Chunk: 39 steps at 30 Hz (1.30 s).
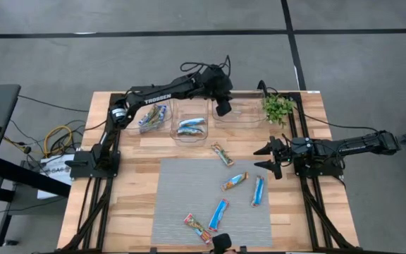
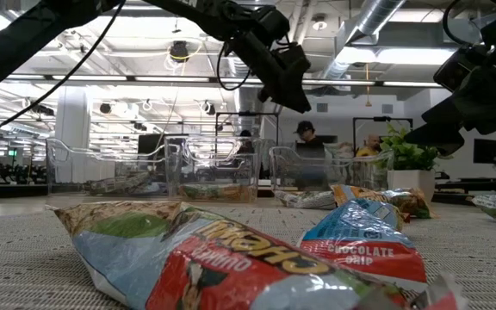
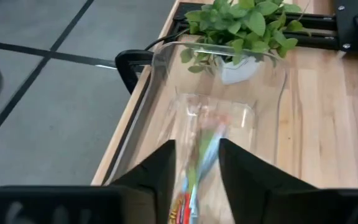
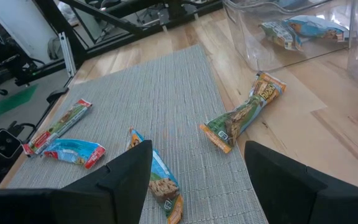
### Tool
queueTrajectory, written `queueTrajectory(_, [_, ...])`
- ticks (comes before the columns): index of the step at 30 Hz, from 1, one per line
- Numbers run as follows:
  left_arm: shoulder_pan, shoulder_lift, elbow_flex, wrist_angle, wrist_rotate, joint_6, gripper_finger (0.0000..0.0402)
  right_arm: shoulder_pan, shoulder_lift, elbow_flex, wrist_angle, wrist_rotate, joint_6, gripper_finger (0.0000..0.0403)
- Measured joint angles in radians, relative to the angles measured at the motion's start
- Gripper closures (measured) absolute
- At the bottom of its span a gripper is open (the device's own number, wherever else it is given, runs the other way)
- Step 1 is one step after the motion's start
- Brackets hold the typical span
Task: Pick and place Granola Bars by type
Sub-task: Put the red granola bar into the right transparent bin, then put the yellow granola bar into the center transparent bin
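Three clear bins stand along the far edge. The left bin [image 1: 154,116] and the middle bin [image 1: 191,127] hold granola bars. My left gripper [image 1: 223,107] hangs above the right bin [image 3: 229,106], pointing slantwise down. Between its parted fingers shows a green and pale-blue bar [image 3: 197,168] as a blurred streak. Several more bars lie flat on the grey mat [image 1: 182,190], among them a blue one [image 1: 258,190], and one [image 1: 223,154] lies on the wood beyond it. My right gripper [image 1: 270,159] waits open at the table's right side. My left gripper's fingers [image 3: 160,168] stand apart on either side of the green and pale-blue bar, coming at it slanting down from above the right bin. The bar runs lengthwise along the gap, clear of the bin floor. Whether the fingers touch it, I cannot tell.
A small potted plant [image 1: 278,107] stands at the far right corner, just beyond the right bin. The arms' dark frames run along both side edges of the table. Bare wood lies between the bins and the mat.
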<state>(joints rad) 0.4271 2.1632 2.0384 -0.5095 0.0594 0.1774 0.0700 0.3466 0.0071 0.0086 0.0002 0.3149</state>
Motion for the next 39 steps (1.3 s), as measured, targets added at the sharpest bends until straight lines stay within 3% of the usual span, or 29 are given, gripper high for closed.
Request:
queueTrajectory(6, [0.003, 0.000, 0.000, 0.003, 0.006, -0.005, 0.0236, 0.000, 0.000, 0.000, 0.000, 0.000, 0.000, 0.0154])
queueTrajectory(15, [0.002, -0.002, 0.000, 0.012, 0.062, -0.050, 0.0234, 0.000, 0.000, 0.000, 0.000, 0.000, 0.000, 0.0154])
queueTrajectory(19, [-0.009, -0.011, -0.001, 0.053, 0.195, -0.050, 0.0240, 0.000, 0.000, 0.000, 0.000, 0.000, 0.000, 0.0154])
queueTrajectory(23, [-0.027, -0.018, 0.000, 0.094, 0.400, -0.041, 0.0244, 0.000, 0.000, 0.000, 0.000, 0.000, 0.000, 0.0154])
queueTrajectory(30, [-0.063, -0.019, -0.001, 0.142, 0.931, -0.053, 0.0245, 0.000, 0.000, 0.000, 0.000, 0.000, 0.000, 0.0154])
queueTrajectory(34, [-0.083, -0.019, 0.000, 0.133, 0.979, -0.057, 0.0245, 0.000, 0.000, 0.000, 0.000, 0.000, 0.000, 0.0154])
queueTrajectory(39, [-0.110, -0.019, 0.000, 0.042, 0.917, 0.016, 0.0245, 0.000, 0.000, 0.000, 0.000, 0.000, 0.000, 0.0154])
